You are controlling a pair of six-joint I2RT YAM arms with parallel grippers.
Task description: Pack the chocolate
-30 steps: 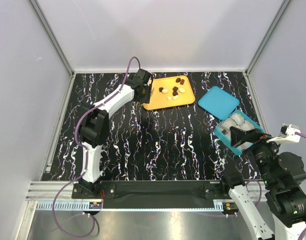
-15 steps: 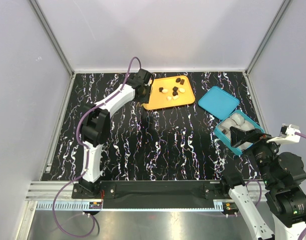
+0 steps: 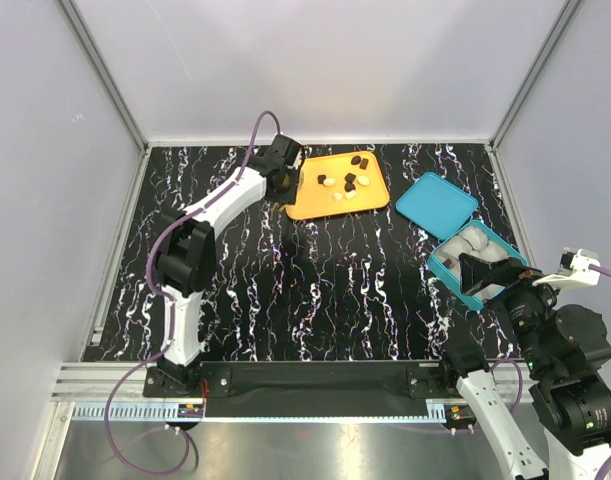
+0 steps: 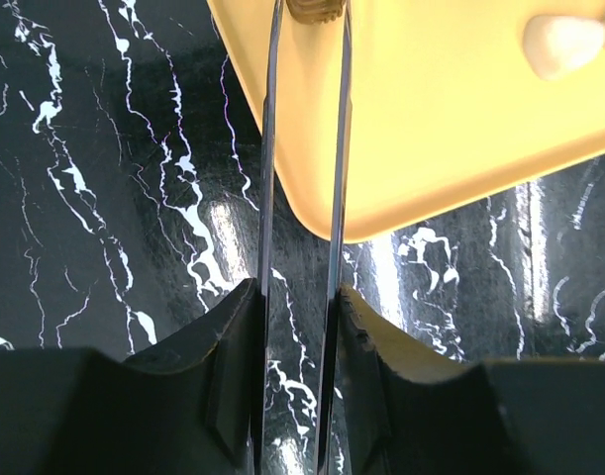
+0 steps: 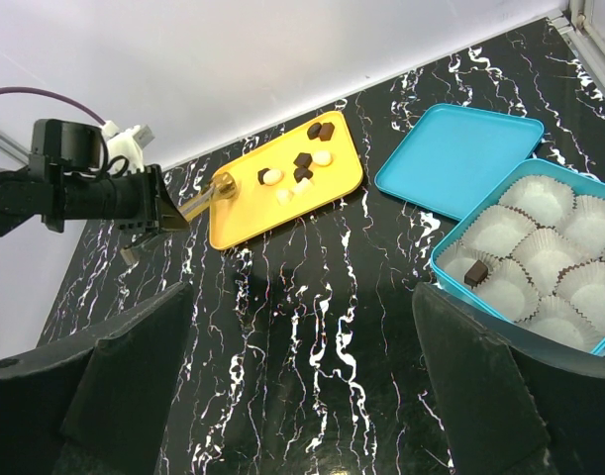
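Note:
Several small dark and cream chocolates [image 3: 350,181] lie on the orange tray [image 3: 310,205], also seen in the right wrist view [image 5: 302,168]. My left gripper [image 3: 288,172] is at the tray's left edge, shut on thin metal tweezers [image 4: 337,148]. The tweezer tips pinch a small tan ridged piece [image 4: 315,8] over the tray [image 4: 451,119]. A cream piece [image 4: 564,45] lies further in. One dark chocolate [image 5: 474,273] sits in a paper cup of the teal box [image 5: 446,269]. My right gripper [image 5: 302,297] is open and empty, near the box [image 3: 440,262].
The teal lid [image 3: 436,204] lies flat between the tray and the box. White paper cups [image 5: 545,252] fill the box. Grey walls close in the black marbled table [image 3: 315,290] on the left, the back and the right.
My left gripper has stayed in place at the tray's edge. The right arm has not moved.

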